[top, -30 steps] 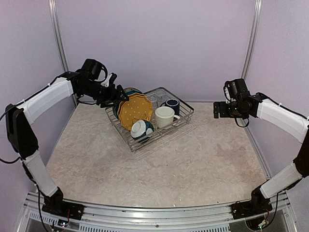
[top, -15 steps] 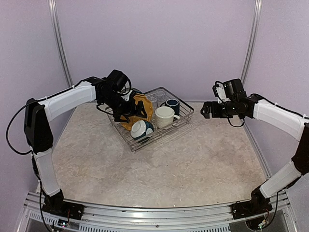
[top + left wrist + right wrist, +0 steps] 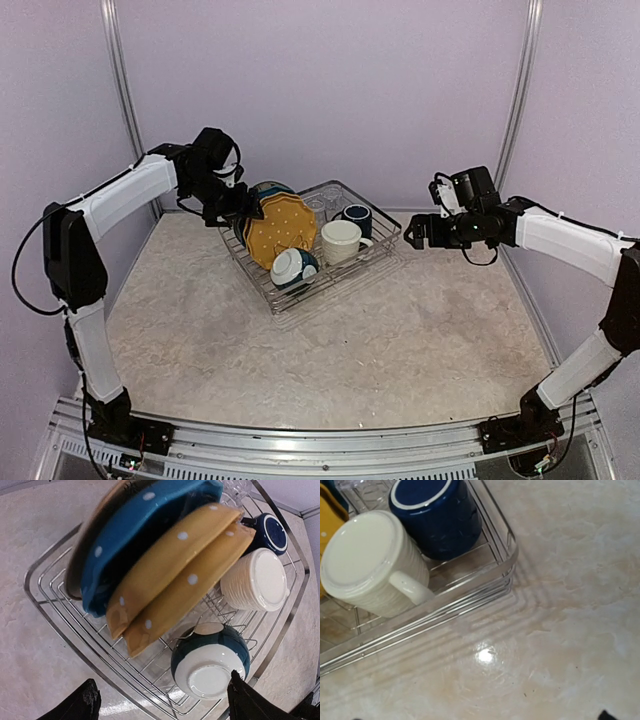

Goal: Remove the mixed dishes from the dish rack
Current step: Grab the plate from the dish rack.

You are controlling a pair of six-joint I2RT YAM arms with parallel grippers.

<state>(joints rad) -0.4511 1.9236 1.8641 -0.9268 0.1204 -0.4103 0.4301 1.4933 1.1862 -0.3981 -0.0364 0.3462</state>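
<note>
Step in hand, as we read it: the first pick. Nothing is out of the rack yet, and both arms are closing in on it.

The dish rack (image 3: 420, 622) sits on the worktop (image 3: 330, 370), upper centre of the top view, with every dish we can see inside it. The two yellow plates (image 3: 175, 575) and the blue plate (image 3: 145, 525) stand on edge in the dividers. The teal-and-white bowl (image 3: 210, 655), cream mug (image 3: 365, 560) and navy mug (image 3: 435, 515) are mouth-down. The clear glasses (image 3: 322, 200) are at the far corner.

The left gripper (image 3: 162, 702) is above the rack's left side, by the plates. Its jaws are wide, holding nothing, w/ tips at the bottom corners of the wrist view.

The right gripper (image 3: 412, 232) is near the rack's right corner, just off the mugs. Its tips barely peek at the bottom edge of its view, well apart, so we judge the jaws wide and empty.

Next move, probably: the left arm drops and straddles a plate rim, which means lining up w/ the plate's edge and lifting straight up out of the dividers. The right arm could take a mug.

Labels/writing: none legible anywhere.
</note>
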